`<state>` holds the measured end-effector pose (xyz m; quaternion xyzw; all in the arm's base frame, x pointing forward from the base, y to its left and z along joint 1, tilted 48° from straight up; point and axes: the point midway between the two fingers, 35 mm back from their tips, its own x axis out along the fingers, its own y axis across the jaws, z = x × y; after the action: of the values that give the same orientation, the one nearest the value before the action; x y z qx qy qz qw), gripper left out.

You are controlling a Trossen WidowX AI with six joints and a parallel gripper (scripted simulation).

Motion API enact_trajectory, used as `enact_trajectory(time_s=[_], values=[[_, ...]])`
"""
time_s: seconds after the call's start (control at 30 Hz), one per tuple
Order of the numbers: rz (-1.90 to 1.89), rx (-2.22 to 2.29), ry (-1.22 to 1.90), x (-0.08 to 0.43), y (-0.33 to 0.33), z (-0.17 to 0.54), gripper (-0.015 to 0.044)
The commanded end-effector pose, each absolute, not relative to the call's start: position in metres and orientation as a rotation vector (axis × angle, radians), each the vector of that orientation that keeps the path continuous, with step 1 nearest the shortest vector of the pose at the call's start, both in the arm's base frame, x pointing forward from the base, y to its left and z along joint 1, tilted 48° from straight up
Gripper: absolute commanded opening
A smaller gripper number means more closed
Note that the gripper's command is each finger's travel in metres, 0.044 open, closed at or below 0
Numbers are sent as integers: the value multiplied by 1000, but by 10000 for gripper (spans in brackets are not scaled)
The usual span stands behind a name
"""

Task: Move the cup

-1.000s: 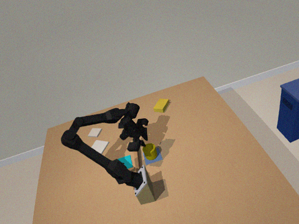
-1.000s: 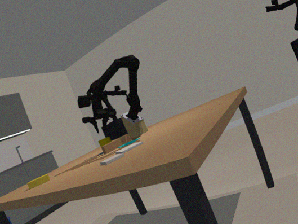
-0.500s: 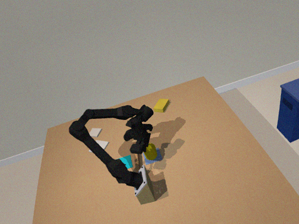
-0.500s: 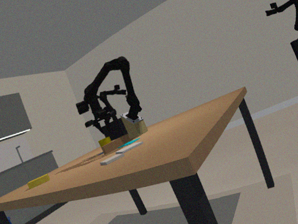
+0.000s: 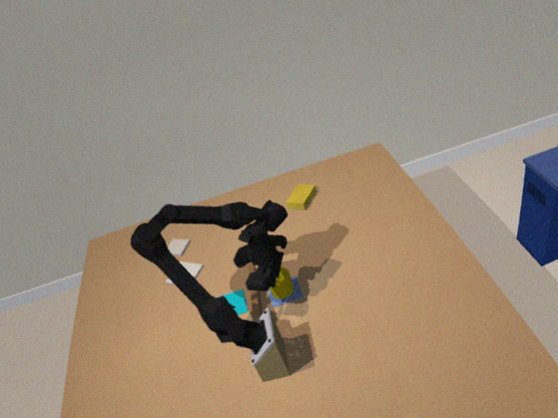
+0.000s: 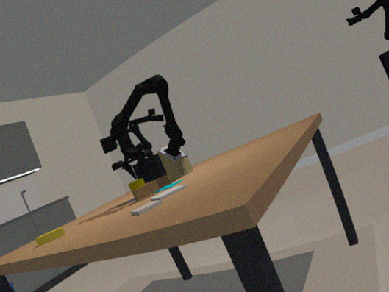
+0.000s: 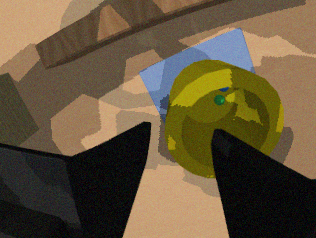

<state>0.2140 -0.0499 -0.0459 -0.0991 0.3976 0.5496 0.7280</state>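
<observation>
Black tapered fingers (image 5: 261, 281) (image 6: 129, 170) part-open, nothing gripped; one overlaps the mouth of the round yellow cup (image 5: 281, 287) (image 6: 136, 184) (image 7: 192, 95) in wrist view. Contact unclear. Risk: off-centre descent clips the rim, tips cup. Small green marble (image 7: 219, 100) and small blue marble (image 7: 224, 89) inside could roll out. Cup sits on flat blue pad (image 5: 277, 302) (image 7: 185, 65). Next, long brown wooden barrier (image 5: 255, 304) (image 6: 151, 187) (image 7: 127, 26): a low carry likely snags it. Beyond, left in top view, flat cyan pad (image 5: 237, 302) (image 6: 169, 186), probable target; a rushed release there could topple cup.
</observation>
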Motion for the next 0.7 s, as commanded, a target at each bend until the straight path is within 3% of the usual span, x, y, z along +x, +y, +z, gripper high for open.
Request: enact_trajectory(time_s=[0.0, 0.67], values=[[1214, -208, 876, 213, -42, -51, 166], [1216, -205, 873, 214, -18, -72, 166]])
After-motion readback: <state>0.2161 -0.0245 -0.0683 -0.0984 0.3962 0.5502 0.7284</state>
